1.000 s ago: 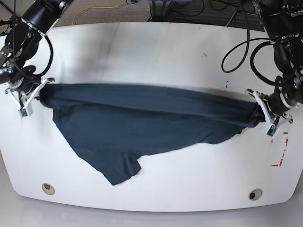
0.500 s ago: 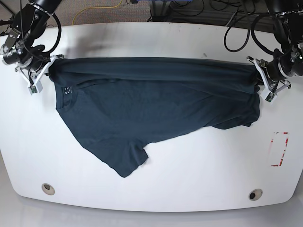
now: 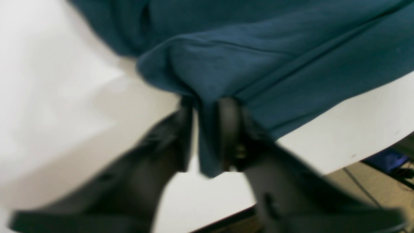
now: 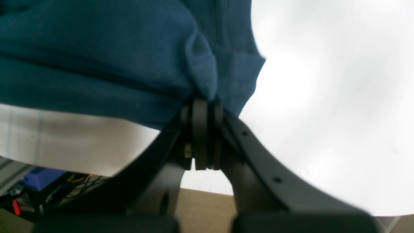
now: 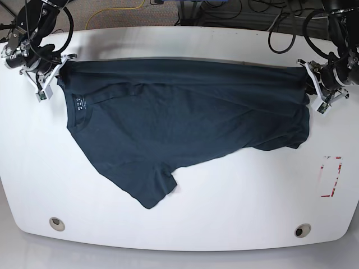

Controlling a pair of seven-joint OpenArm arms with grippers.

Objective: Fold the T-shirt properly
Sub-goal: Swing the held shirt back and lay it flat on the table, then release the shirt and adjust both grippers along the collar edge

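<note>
Navy T-shirt stretched along table far edge; left claw, right claw pinching corners; overtension risks slip.

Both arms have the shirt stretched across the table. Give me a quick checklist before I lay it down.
1. Left gripper clamped on the T-shirt: ok, cloth sits between the jaws.
2. Right gripper clamped on the shirt: ok, jaws shut on a bunched edge.
3. Top edge taut between the grippers: ok.
4. Shirt lying flat: not ok, one sleeve trails diagonally forward.
5. Shirt fully on the table: ok.
6. Grasp points symmetric: cannot tell.
</note>
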